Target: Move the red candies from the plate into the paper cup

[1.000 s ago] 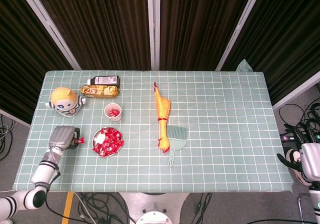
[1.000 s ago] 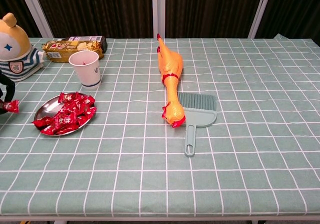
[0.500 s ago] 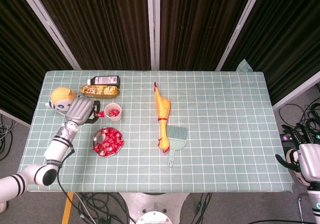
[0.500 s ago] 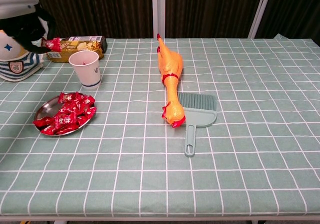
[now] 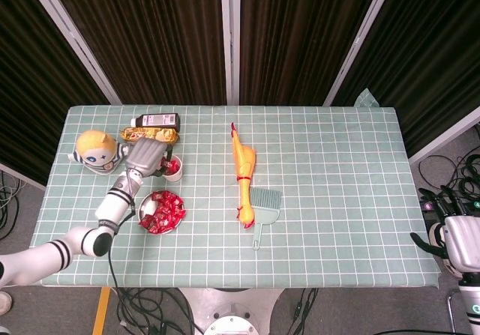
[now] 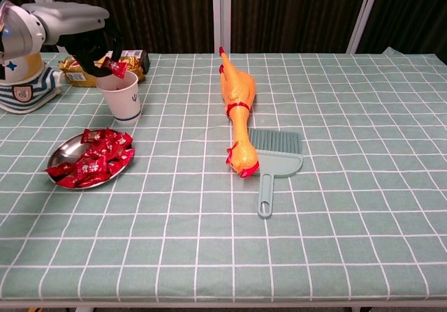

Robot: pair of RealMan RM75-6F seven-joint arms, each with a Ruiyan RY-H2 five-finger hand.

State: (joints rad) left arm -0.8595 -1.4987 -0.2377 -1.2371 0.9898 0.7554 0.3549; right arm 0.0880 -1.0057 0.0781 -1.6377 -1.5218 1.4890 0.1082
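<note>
A metal plate [image 5: 144, 218] [image 6: 59, 152] heaped with red candies [image 5: 163, 210] [image 6: 93, 157] lies at the table's left front. Behind it stands a white paper cup [image 5: 174, 169] [image 6: 123, 97] with red candy inside. My left hand [image 5: 146, 157] [image 6: 89, 45] hovers just over the cup's rim and pinches one red candy [image 6: 114, 68] above the opening. My right hand [image 5: 461, 245] hangs off the table's right edge, low at the frame corner, holding nothing; its fingers look apart.
A yellow rubber chicken [image 5: 243, 171] [image 6: 236, 102] and a teal dustpan brush [image 5: 262, 208] [image 6: 274, 158] lie mid-table. A doll-shaped toy [image 5: 97, 151] [image 6: 19, 75] sits left of the cup; a snack packet [image 5: 150, 134] and a dark box [image 5: 157, 120] sit behind it.
My left hand carried the red candy from the table's left side, up past the toy, to a spot over the paper cup. The right hand barely shifted.
</note>
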